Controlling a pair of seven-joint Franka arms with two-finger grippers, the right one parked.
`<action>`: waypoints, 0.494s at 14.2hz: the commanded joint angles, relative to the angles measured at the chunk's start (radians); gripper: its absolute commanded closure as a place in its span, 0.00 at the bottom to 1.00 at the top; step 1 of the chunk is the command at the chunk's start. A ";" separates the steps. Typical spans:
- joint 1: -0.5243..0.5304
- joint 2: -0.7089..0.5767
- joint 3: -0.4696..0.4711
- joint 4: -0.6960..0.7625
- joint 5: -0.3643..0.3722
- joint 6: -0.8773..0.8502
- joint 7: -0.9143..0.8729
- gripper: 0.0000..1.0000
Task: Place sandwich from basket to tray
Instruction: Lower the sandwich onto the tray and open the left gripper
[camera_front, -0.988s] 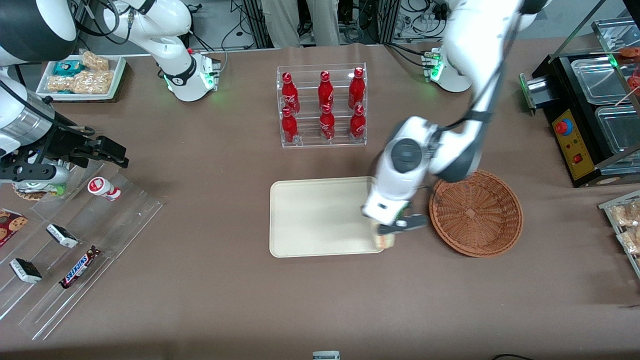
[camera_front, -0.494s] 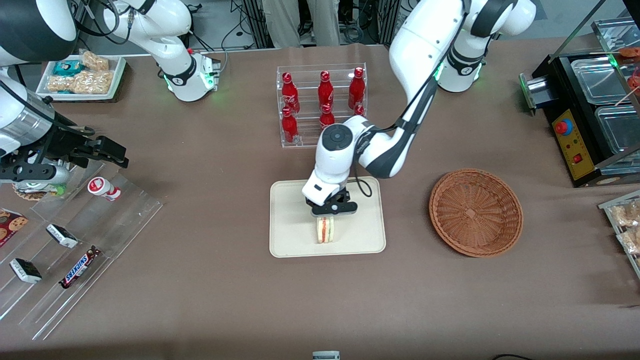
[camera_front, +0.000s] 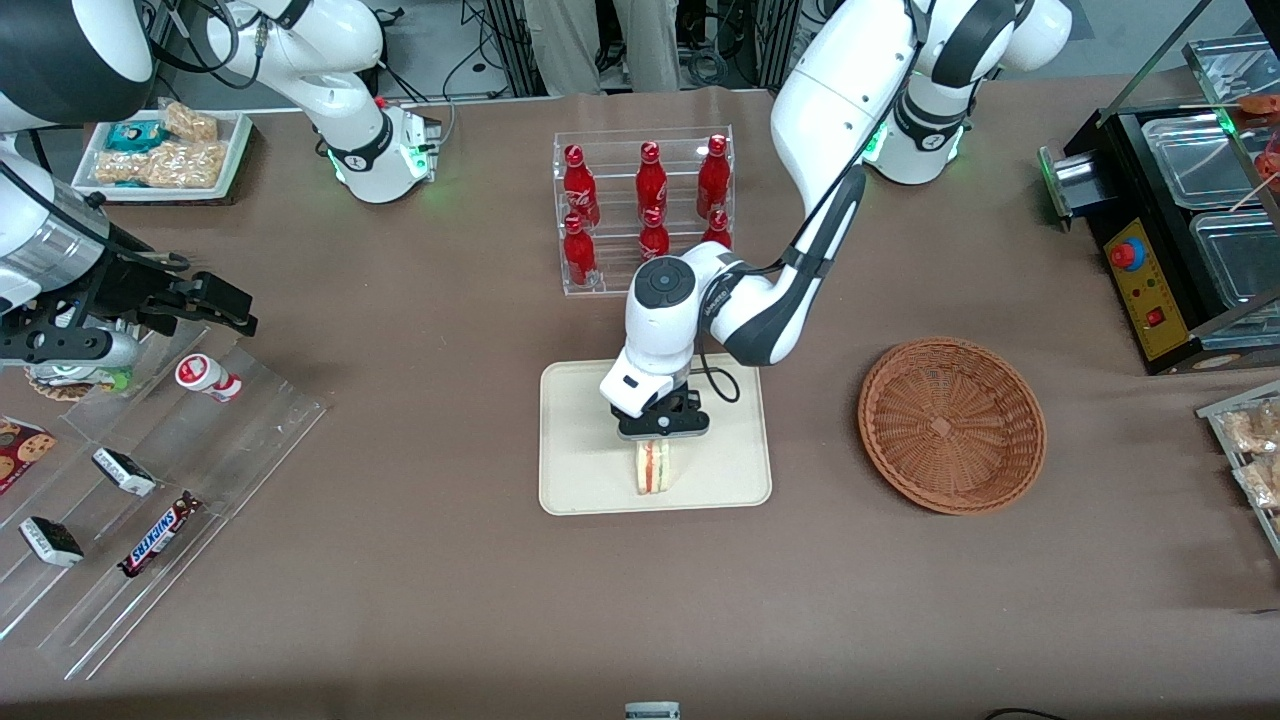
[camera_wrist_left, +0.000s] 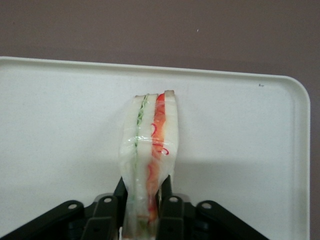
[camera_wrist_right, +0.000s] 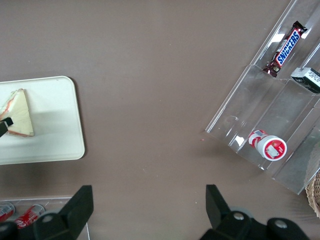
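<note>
You are seeing the sandwich (camera_front: 652, 468) standing on its edge over the tray (camera_front: 580, 450), in the tray's half nearer the front camera. The end effector (camera_front: 660, 432) is releasing it from between both fingers (camera_wrist_left: 166, 189), opening around the bread. The basket (camera_front: 951, 425) is sitting on the table (camera_front: 420, 590), toward the working arm's end.

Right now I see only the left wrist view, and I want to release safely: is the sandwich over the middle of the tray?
Observer: Yes, roughly. The sandwich, being released by the tool, is only slightly toward the half of the tray nearer the front camera, inside the rim.
Operator: Is anything in the basket?
Observer: Nothing. The basket is beside the tray, toward the working arm's end.
Operator: What else is close?
Observer: A rack of red bottles, farther from the front camera than the tray.
</note>
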 joint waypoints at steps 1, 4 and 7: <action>-0.001 -0.087 0.009 -0.002 0.007 -0.080 -0.027 0.00; 0.016 -0.202 0.012 0.002 0.020 -0.250 -0.018 0.00; 0.076 -0.314 0.021 0.001 0.007 -0.392 -0.015 0.00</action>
